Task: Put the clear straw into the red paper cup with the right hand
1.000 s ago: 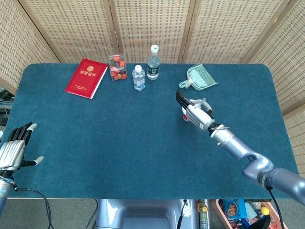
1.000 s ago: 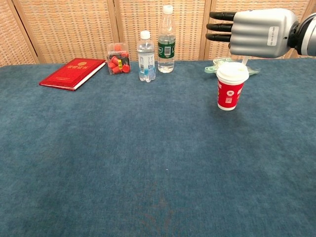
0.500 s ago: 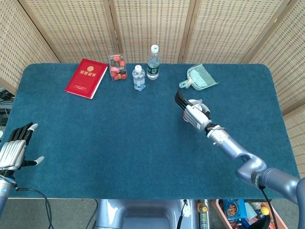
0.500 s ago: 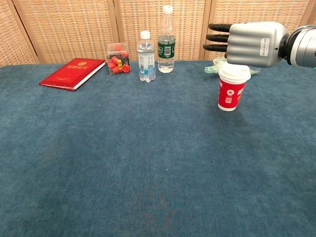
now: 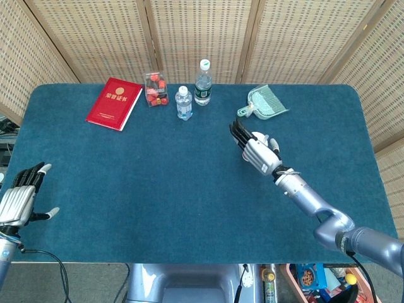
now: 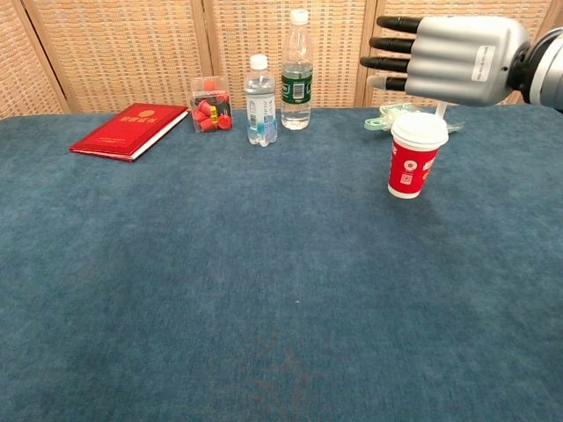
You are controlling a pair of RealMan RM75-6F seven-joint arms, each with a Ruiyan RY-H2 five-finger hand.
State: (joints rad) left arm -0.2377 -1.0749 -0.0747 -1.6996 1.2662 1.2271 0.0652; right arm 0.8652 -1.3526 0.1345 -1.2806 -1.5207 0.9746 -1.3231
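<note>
We count one red cup (image 6: 413,159) with a white lid, standing upright on the blue table (image 5: 158,170) toward our right side. One clear straw (image 6: 439,109) stands up out of the lid, its top running up behind the right hand (image 6: 449,60). Two bottles stand at the back: a short one (image 6: 260,100) and, just beside it, a taller one with a green label (image 6: 296,70). There is one red book (image 5: 114,103) lying flat at the back left, one clear box (image 5: 154,89) of small red pieces between the book and the short bottle, and one green dustpan (image 5: 266,103) behind the cup.

Our right hand hovers just above the cup, palm sideways, fingers (image 6: 389,44) stretched straight and pointing left. The straw meets its underside, but we cannot tell whether the thumb pinches it or merely sits beside it. Our left hand (image 5: 17,199) hovers at the near left corner, well apart from everything, fingers spread and holding nothing.

Against half a second ago, the right hand sits higher in the chest view, so a stretch of straw now shows between the lid and the palm; before, the hand lay almost on the lid. The cup, bottles, book, box, dustpan and left hand have not moved.
</note>
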